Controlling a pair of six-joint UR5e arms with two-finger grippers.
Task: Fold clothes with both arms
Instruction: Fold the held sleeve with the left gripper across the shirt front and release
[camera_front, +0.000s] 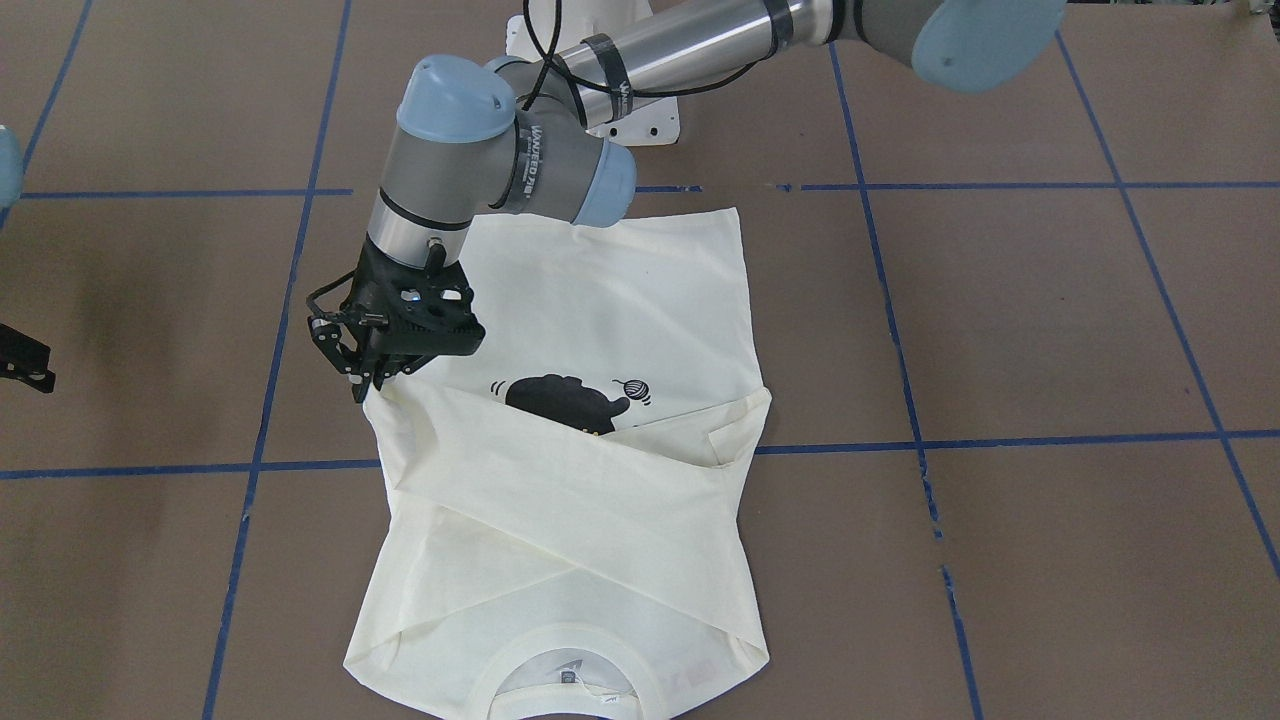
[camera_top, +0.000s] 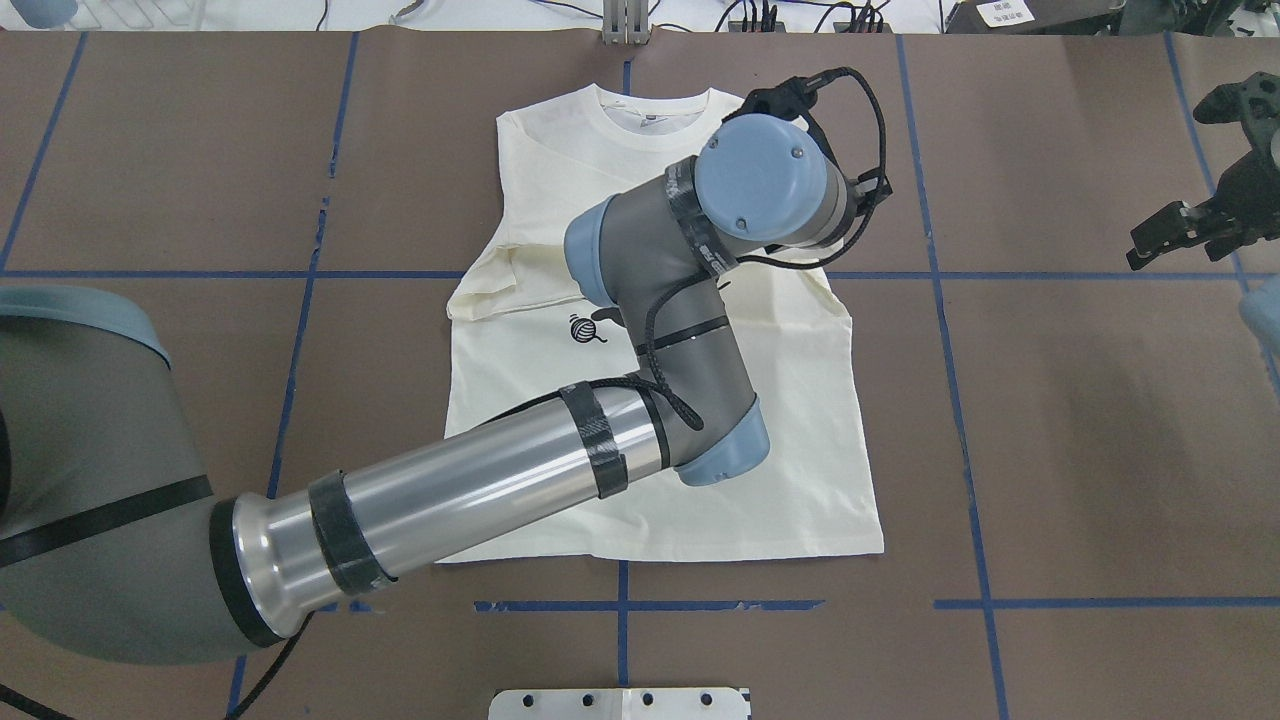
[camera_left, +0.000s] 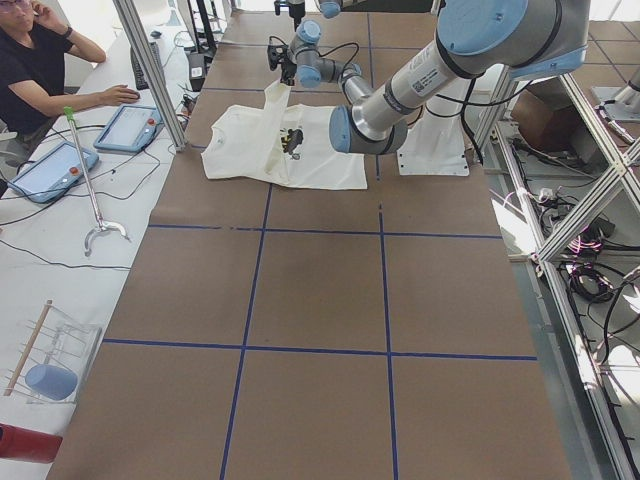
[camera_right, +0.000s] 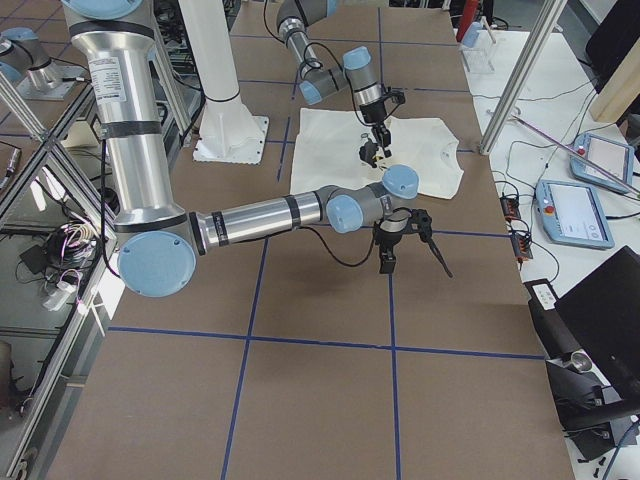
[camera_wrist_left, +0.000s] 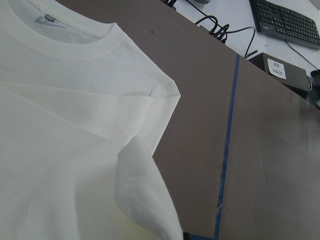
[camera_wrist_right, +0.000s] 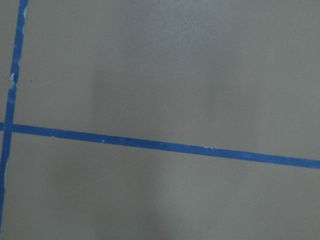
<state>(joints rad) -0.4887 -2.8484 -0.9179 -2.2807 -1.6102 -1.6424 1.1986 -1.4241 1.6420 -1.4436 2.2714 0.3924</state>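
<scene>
The brown paper-covered counter (camera_front: 1000, 300), ruled into squares by blue tape lines (camera_front: 1050, 186), has broad bare stretches on both sides of the cream-white long-sleeved T-shirt (camera_top: 800, 460), which lies flat near its middle. The shirt's hem (camera_top: 760, 540) is nearest the robot, close to a tape line. Its collar (camera_top: 655, 100) is farthest, near the counter's far edge. Both sleeves (camera_front: 560, 500) are folded across the chest in a cross and cover part of the black cat print (camera_front: 560, 398). The grey metal left arm (camera_top: 480, 490) reaches over the shirt to the side edge on the robot's right. There the black left pincer (camera_front: 362, 385) points down, clamped on the end of a folded-over sleeve. The left side view shows that flap drawn up off the counter. The black right pincer (camera_right: 412, 255) hangs with its fingers spread apart and holds nothing. It is over bare counter on the robot's right, well apart from the shirt.
</scene>
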